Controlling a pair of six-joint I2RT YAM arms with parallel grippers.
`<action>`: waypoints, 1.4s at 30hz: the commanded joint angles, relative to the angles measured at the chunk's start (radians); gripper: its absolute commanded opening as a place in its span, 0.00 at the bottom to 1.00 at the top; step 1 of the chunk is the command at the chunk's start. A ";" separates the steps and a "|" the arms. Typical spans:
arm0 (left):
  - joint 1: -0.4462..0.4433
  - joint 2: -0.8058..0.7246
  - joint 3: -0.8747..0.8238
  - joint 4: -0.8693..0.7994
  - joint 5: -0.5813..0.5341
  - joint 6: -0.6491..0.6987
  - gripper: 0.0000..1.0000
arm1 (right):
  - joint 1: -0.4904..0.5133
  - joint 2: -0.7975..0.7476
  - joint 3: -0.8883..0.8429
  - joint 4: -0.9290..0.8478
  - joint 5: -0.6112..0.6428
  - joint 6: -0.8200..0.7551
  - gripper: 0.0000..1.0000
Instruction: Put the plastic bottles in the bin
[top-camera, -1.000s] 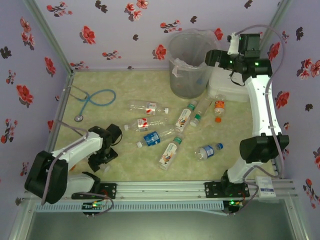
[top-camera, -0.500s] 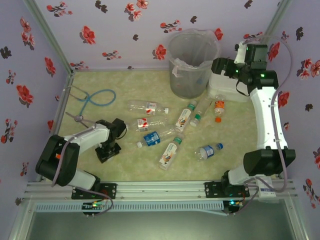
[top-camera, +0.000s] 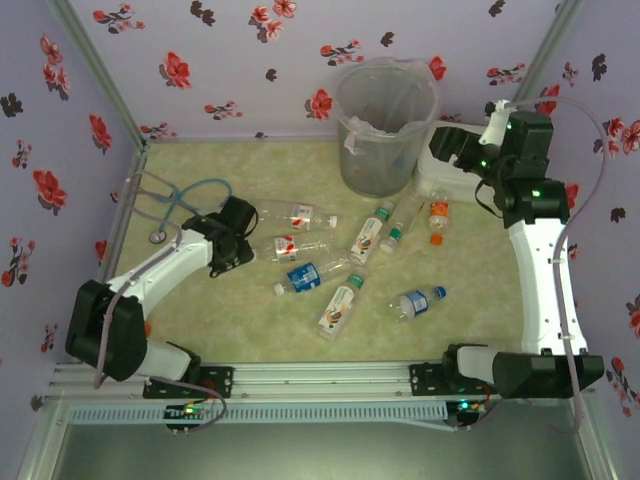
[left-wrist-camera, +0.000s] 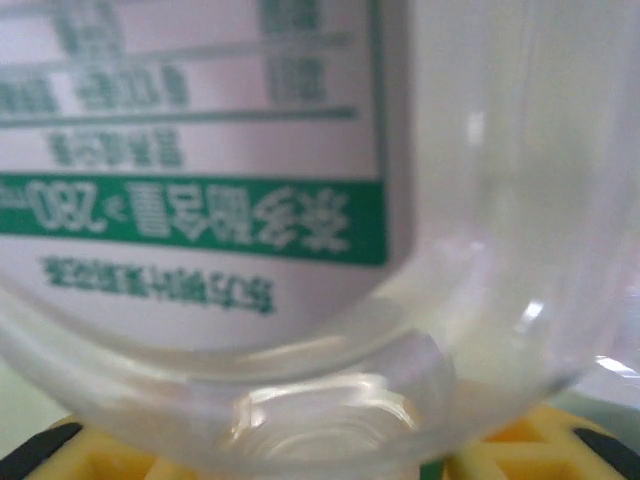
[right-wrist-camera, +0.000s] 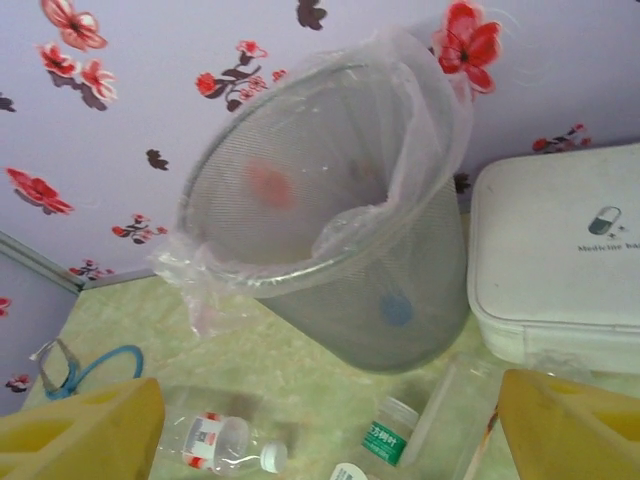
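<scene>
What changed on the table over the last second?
The left gripper closed on a green-labelled bottle near the front edge and carried it toward the bin. The right gripper swung off the bin rim to above the white box, open. The loose bottles and stethoscope stayed put.

Probably a staged robot-lab booth: lilac floral wall panels (top-camera: 230, 60) in aluminium framing (top-camera: 97, 70) enclose a pale green tabletop (top-camera: 250, 330), with a metal mounting rail (top-camera: 320, 378) at six o'clock.
</scene>
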 joint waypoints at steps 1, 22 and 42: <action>-0.010 -0.044 0.026 0.147 -0.021 0.140 0.00 | 0.017 -0.010 0.021 -0.036 -0.085 -0.025 0.81; -0.166 -0.093 -0.036 0.702 0.579 0.637 0.00 | 0.429 0.457 0.294 0.064 -0.351 0.151 0.99; -0.188 -0.042 0.036 0.618 0.487 0.743 0.00 | 0.502 0.561 0.325 -0.095 -0.358 0.138 0.84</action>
